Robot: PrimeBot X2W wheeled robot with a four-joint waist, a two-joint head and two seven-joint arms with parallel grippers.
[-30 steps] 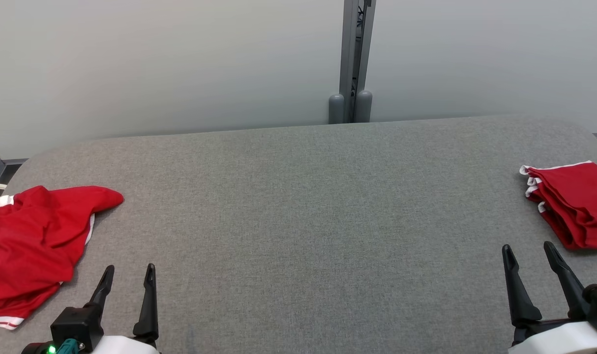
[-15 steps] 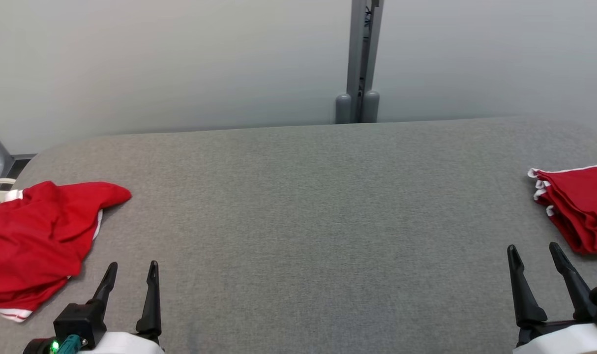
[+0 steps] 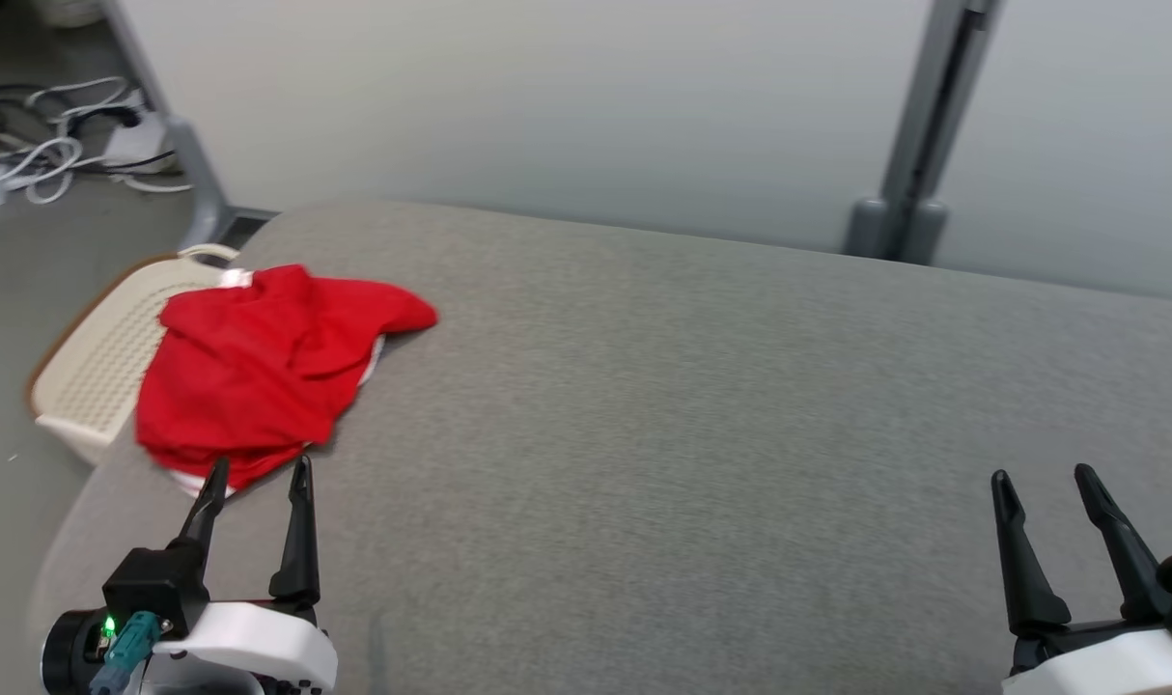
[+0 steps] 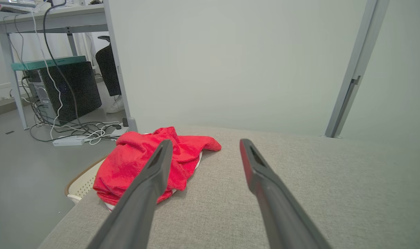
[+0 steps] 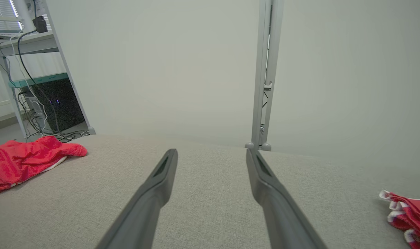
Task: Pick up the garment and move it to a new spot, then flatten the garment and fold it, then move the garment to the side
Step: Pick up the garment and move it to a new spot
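Camera swung left, bringing the garment to 12 o'clock of the left tool; it and the right tool stood open, empty; pick-up pending.

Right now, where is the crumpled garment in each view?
Head: garment left of centre, just beyond the left gripper.
Left wrist: garment centre-left, partly behind one finger.
Right wrist: garment at the far left edge.
Shared landmark: grey post behind the table.
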